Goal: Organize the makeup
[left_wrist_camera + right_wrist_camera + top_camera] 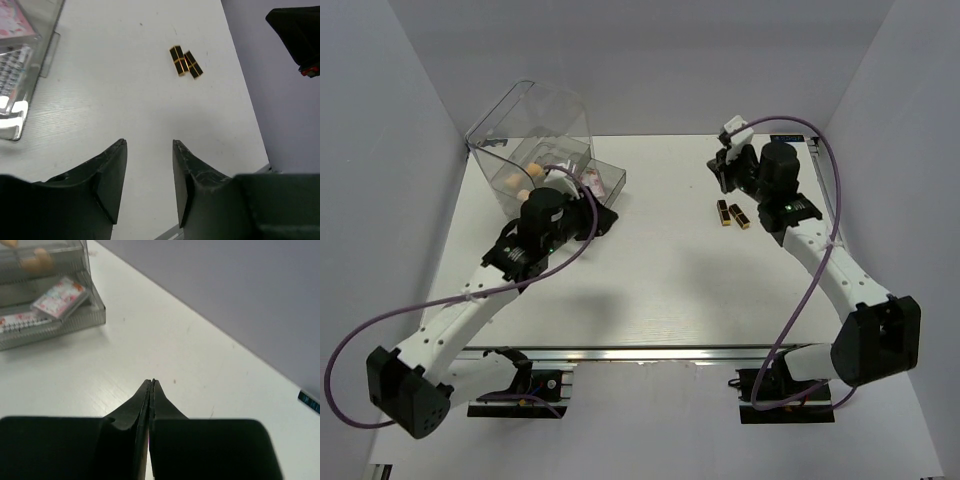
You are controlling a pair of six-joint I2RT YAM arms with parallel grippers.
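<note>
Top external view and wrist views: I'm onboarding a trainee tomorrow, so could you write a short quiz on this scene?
1. True or false: the two lipstick tubes lie side by side on the table, outside the clear box.
2. Choose one: the right gripper is A) wide open, B) shut on nothing, C) shut on a sponge.
3. Fill in: the pink palettes lie in the clear box's open ___.

Key: 1 true; 2 B; 3 drawer.
</note>
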